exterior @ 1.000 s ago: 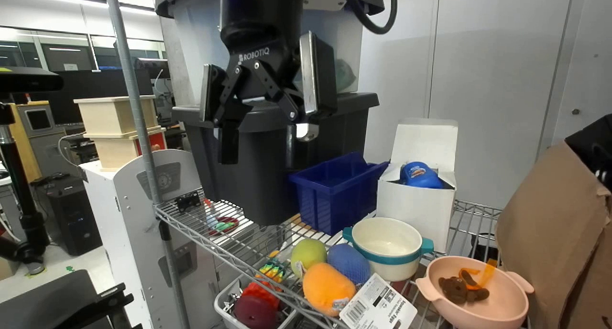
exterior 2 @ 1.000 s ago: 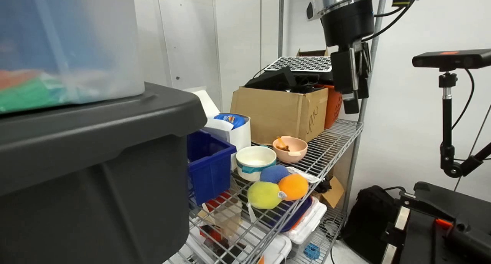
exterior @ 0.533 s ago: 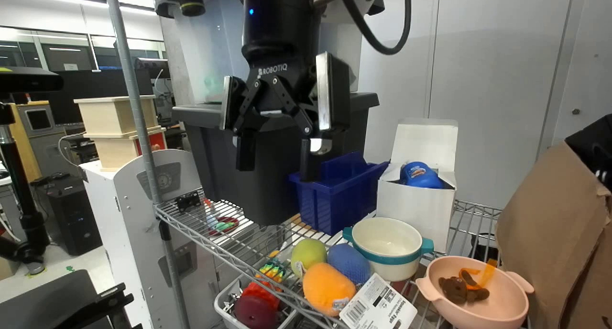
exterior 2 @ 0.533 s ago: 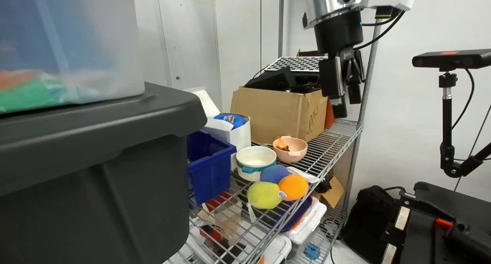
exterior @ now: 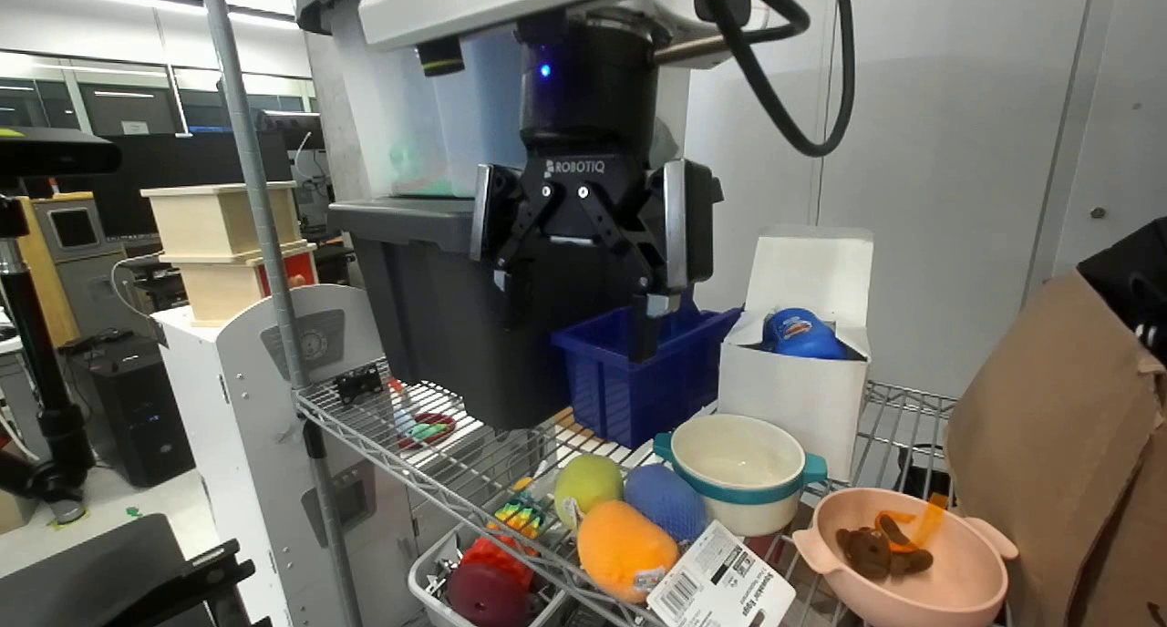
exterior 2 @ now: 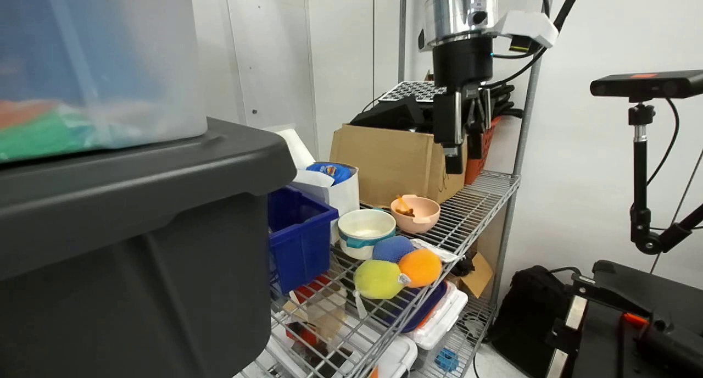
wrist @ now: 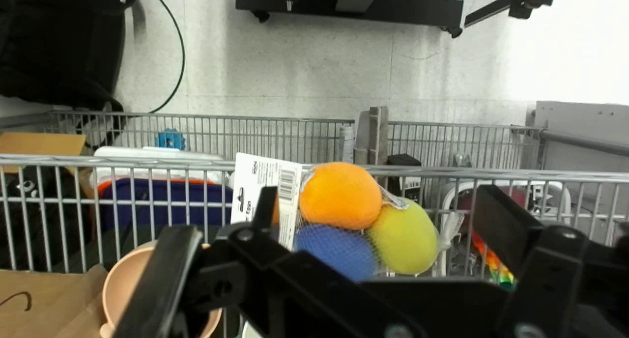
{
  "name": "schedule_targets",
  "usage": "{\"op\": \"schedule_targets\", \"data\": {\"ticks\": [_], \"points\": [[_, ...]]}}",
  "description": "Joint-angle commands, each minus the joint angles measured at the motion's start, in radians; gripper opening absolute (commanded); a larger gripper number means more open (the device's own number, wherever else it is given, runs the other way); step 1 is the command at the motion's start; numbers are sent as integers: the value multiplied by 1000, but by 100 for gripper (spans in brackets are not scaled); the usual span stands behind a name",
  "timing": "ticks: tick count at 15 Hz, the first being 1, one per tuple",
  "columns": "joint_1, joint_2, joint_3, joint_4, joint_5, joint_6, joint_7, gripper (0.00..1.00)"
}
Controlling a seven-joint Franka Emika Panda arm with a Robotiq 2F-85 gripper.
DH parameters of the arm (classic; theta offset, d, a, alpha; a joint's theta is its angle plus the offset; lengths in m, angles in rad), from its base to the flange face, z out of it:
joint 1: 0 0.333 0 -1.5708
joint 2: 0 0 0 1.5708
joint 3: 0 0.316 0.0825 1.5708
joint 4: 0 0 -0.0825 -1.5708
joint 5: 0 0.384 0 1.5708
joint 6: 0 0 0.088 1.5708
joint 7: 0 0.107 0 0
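"Watching that gripper, hanging near the centre in an exterior view, what worries you?"

"It's spread wide, holding nothing. In the wrist view, the orange egg, blue egg and yellow-green egg lie bunched mid-frame, the orange one at the front edge of the wire shelf. A sideways nudge might roll it off."

"And their netting?"

"That could snag and drag all three along, plus the printed card left of the orange egg."

"Anything nearby?"

"The cream pot, lower right of centre in an exterior view, sits close by the blue egg; a low, careless swing could knock it. Exactly how high the gripper hangs above them, I can't tell."
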State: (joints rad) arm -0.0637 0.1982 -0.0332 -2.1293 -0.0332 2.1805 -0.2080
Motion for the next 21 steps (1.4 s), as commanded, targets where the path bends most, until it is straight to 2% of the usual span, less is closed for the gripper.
{"op": "schedule_targets", "data": {"ticks": [1, 5, 7, 15, 21], "points": [[-13, 48, 2, 18, 16, 116, -32, 100], [-14, 90, -1, 2, -16, 272, -33, 100], [-14, 95, -7, 6, -46, 258, -40, 100], [-7, 114, -3, 15, -25, 245, 15, 100], [13, 200, 7, 80, 6, 236, 141, 100]]}}
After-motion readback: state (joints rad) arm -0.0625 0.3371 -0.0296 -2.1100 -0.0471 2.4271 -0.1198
